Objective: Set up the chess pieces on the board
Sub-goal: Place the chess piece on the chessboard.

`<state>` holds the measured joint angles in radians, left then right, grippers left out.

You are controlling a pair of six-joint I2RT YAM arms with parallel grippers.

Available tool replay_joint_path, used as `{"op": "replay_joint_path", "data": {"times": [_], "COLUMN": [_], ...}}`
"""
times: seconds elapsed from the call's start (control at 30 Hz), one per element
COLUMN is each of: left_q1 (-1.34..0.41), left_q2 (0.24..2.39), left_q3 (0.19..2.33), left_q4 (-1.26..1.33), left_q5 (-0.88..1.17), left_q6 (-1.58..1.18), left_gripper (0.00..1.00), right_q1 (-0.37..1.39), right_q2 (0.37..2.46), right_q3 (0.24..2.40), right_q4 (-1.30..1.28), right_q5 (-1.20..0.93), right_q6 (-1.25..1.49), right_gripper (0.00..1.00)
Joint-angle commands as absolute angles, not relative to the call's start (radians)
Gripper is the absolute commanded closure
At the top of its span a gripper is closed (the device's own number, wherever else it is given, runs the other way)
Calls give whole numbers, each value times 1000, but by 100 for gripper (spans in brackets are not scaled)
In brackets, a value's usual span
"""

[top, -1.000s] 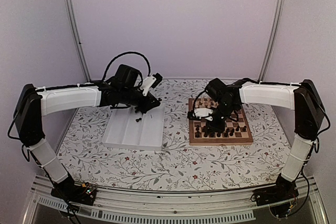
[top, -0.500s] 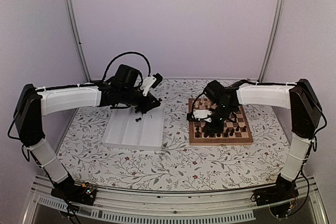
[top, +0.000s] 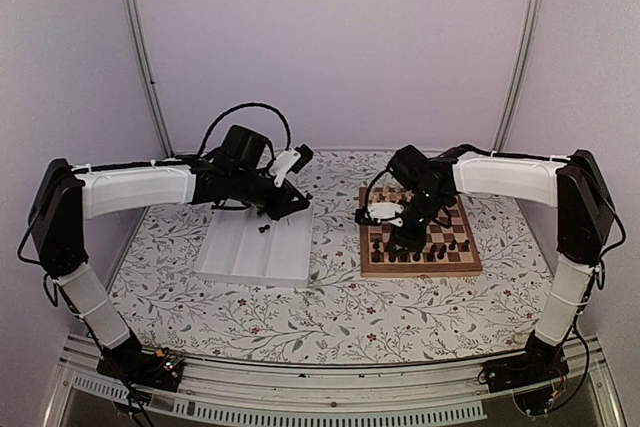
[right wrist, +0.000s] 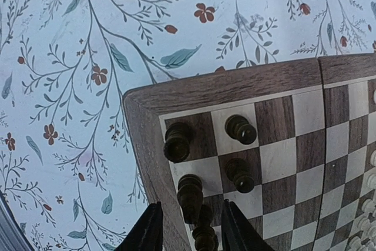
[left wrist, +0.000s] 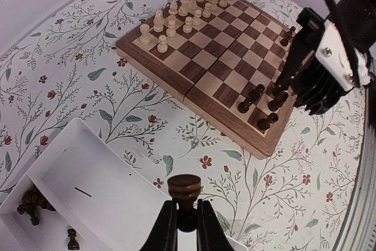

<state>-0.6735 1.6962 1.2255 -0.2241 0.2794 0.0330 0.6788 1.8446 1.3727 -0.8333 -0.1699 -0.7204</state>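
The left gripper (left wrist: 182,223) was shut tight on a dark chess piece (left wrist: 184,192), pinching it by the head so that its wider base stuck out past the fingertips. It hung by the edge of the white tray (left wrist: 88,174), which lay on the flowered tabletop (top: 300,317) to the left of the board (top: 420,267) and apart from it. Two more dark figures (left wrist: 32,204) lay in the tray's bottom; their kind was too small to tell. The right gripper (right wrist: 191,227) was low over the near left corner of the board, its jaws standing partly apart. A dark pawn (right wrist: 204,236) stood upright between them with a gap showing on either side, so nothing was gripped. Just ahead of the right gripper, four other dark pieces (right wrist: 176,141) stood on the corner squares, two in the edge row and two in the row behind. From the left wrist camera, further dark pieces could be seen along that same edge of the board, partly hidden behind the right gripper. The pale pieces (left wrist: 176,19) were grouped along the opposite edge in two rows. The squares in the middle of the board were bare.
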Motion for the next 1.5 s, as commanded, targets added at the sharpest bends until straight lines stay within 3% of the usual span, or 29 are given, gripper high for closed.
{"op": "replay_joint_path", "data": {"times": [0.0,0.17,0.53,0.93,1.13,1.2,1.3,1.47], "left_q1": [-670,-704,-730,-747,-750,-750,-750,-750], "left_q2": [1737,1781,1860,1889,1893,1894,1895,1870], "left_q3": [1258,1282,1324,1333,1337,1338,1341,1331], "left_q4": [-244,-277,-323,-330,-336,-339,-340,-338], "left_q5": [469,621,859,975,998,1000,998,939], "left_q6": [39,51,24,5,6,5,3,16], "left_gripper": [98,98,96,95,94,93,89,79], "right_q1": [684,707,910,1016,1030,1029,1029,1022], "right_q2": [1733,1690,1772,1828,1834,1833,1829,1794], "right_q3": [1502,1585,1606,1568,1538,1534,1531,1503], "right_q4": [-878,-886,-807,-775,-789,-794,-793,-749], "right_q5": [-257,-343,-94,25,54,55,55,67], "right_q6": [-726,-820,-919,-993,-1014,-1014,-1005,-969], "right_gripper": [62,57,56,58,67,76,86,92]}}
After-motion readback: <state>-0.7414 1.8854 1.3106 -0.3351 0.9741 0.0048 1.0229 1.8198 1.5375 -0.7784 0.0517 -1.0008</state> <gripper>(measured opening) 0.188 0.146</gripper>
